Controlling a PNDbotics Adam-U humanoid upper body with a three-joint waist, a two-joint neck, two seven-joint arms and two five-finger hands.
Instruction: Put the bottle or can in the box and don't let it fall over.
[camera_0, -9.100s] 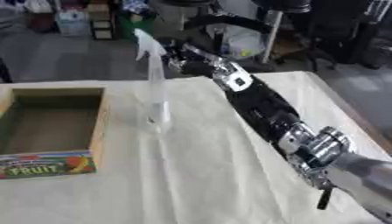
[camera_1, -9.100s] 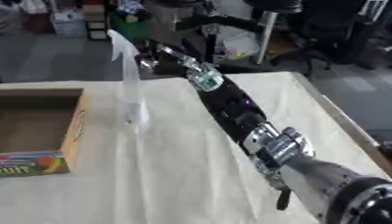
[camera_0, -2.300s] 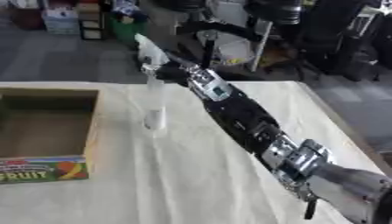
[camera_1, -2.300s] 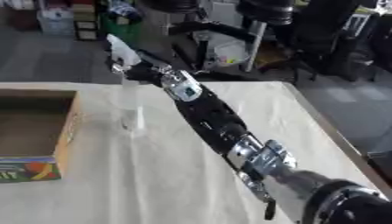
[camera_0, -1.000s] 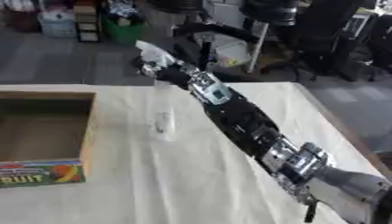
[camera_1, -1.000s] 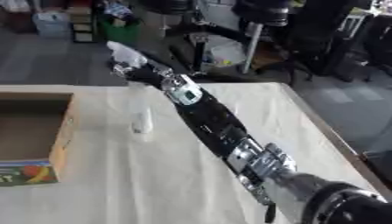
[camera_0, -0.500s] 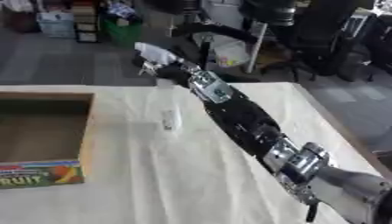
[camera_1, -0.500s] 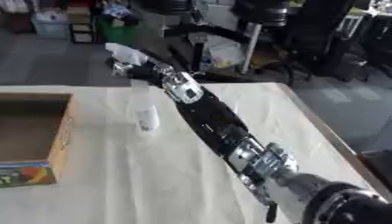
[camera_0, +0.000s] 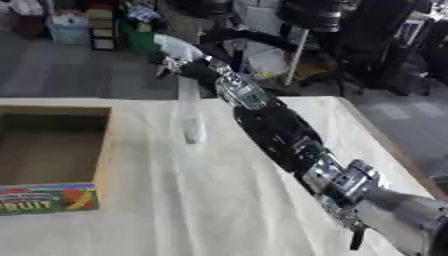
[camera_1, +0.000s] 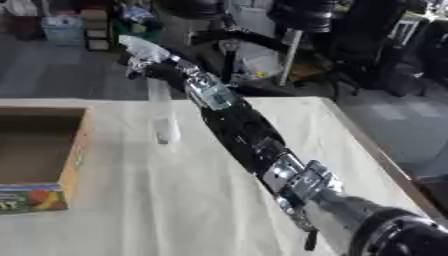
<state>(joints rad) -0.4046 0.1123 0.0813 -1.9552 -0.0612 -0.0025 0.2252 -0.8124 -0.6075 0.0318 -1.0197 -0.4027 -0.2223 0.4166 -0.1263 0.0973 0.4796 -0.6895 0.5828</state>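
1. Bottle (camera_0: 190, 112) – a tall, clear spray bottle with a pale trigger head – hangs near the far edge of the worktop (camera_0: 219, 200), its base low over the pale cloth; whether it touches the cloth cannot be told. It is roughly upright, leaning slightly.
2. Between the bottle and the box (camera_0: 54, 150) lies a strip of bare cloth with nothing on it. The box sits at the worktop's left side, open at the top, its near wall printed with fruit and lettering.
3. To the right of the arm the cloth runs bare to the worktop's right edge.
4. Beyond the far edge stand chairs, stands and crates on the floor – all off the worktop.
5. From the lower right corner the right arm stretches in a long, nearly straight diagonal up to the bottle's top.
6. Its robot hand (camera_0: 179, 67) grasps the bottle just under the trigger head, fingers wrapped round the neck.
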